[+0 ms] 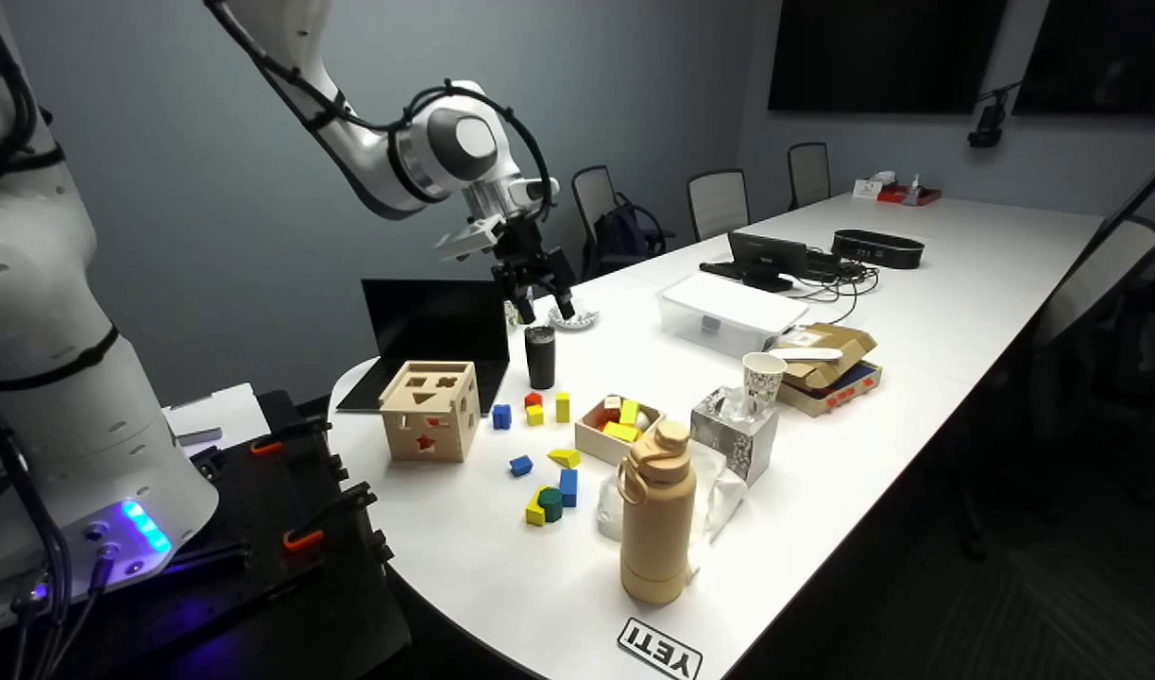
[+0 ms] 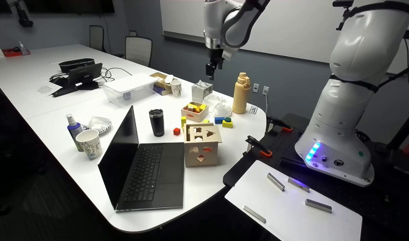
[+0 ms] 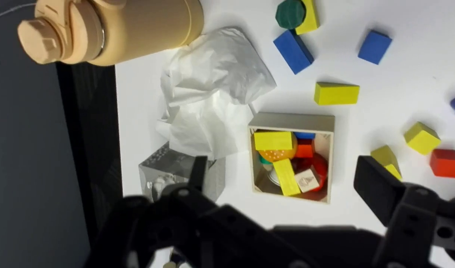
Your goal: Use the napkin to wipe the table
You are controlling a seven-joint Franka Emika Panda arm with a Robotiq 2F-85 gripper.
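Napkin [image 3: 214, 95], crumpled on the table [image 3: 394, 95] between bottle [image 3: 141, 29] and tissue box [image 1: 731, 444] — whether it touches the bottle I cannot quite tell — could tear if pinched thinly, and the wide-spread, empty gripper [image 3: 281, 169], lowered off-centre, could topple that bottle.

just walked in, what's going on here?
A white robot arm has its black two-finger gripper open and empty above the long, glossy white table. Nothing is being handled. The crumpled white napkin heap, presumably for wiping, lies between the tall tan bottle and the grey patterned tissue box; no wiping is under way.
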